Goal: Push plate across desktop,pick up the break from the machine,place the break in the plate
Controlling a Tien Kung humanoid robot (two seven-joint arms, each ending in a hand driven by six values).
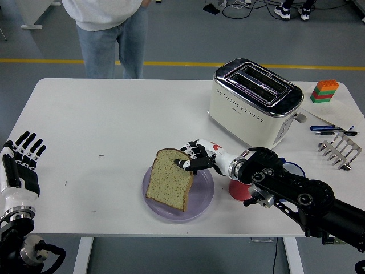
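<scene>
- Your right hand (191, 160) is clamped on the bread (168, 179) by its far right corner, tilted over the plate (204, 194).
- Lower it flat, then release (cup (238, 190) sits close).

Tan, speckled bread (169, 180); translucent lilac plate (201, 200); cream-and-chrome toaster (254, 101); red cup (236, 190); white table (114, 125).

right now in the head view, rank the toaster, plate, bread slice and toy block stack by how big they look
1. toaster
2. plate
3. bread slice, though it sits tilted and nearer the camera, so its lead is unsure
4. toy block stack, farther back
</scene>
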